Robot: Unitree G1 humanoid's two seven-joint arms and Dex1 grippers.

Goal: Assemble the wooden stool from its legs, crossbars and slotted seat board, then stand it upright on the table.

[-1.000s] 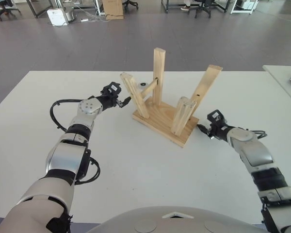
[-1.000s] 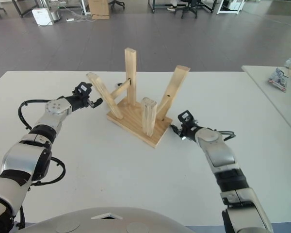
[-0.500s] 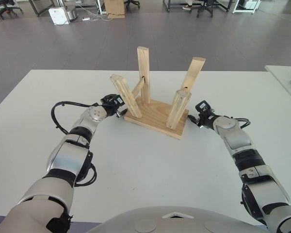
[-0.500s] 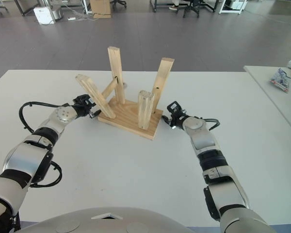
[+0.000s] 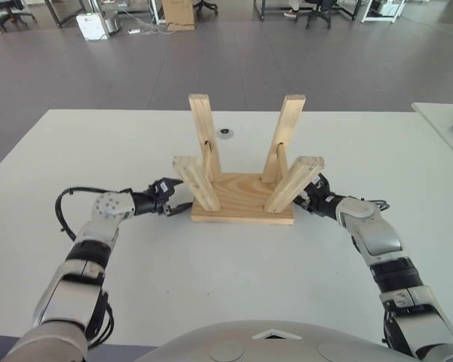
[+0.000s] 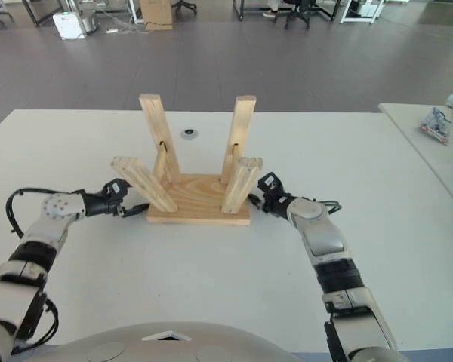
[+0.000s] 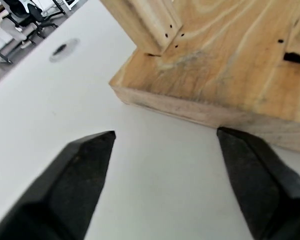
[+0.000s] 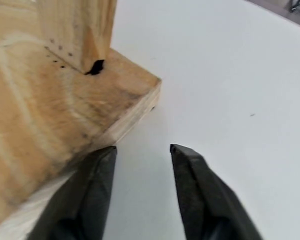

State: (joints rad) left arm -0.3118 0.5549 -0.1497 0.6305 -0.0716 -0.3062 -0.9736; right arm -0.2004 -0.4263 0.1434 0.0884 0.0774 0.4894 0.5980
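Note:
The wooden stool lies upside down on the white table (image 5: 211, 271). Its seat board (image 5: 241, 202) is flat on the table and several legs (image 5: 204, 136) point up, splayed outward. My left gripper (image 5: 183, 207) sits low at the board's left front corner. In the left wrist view the left gripper (image 7: 165, 136) is open wide, the board's edge (image 7: 200, 112) just beyond its fingertips. My right gripper (image 5: 302, 202) is at the board's right front corner. In the right wrist view the right gripper (image 8: 142, 150) is open by a narrow gap, one finger (image 8: 90, 185) against the board's side (image 8: 115, 130).
A small dark round piece (image 5: 225, 133) lies on the table behind the stool. A second table with packets (image 6: 436, 121) stands to the right. Bare tabletop spreads in front of the stool and on both sides.
The stool has turned and slid toward me, and now sits square to the front. Both grippers moved with it, staying at the board's corners.

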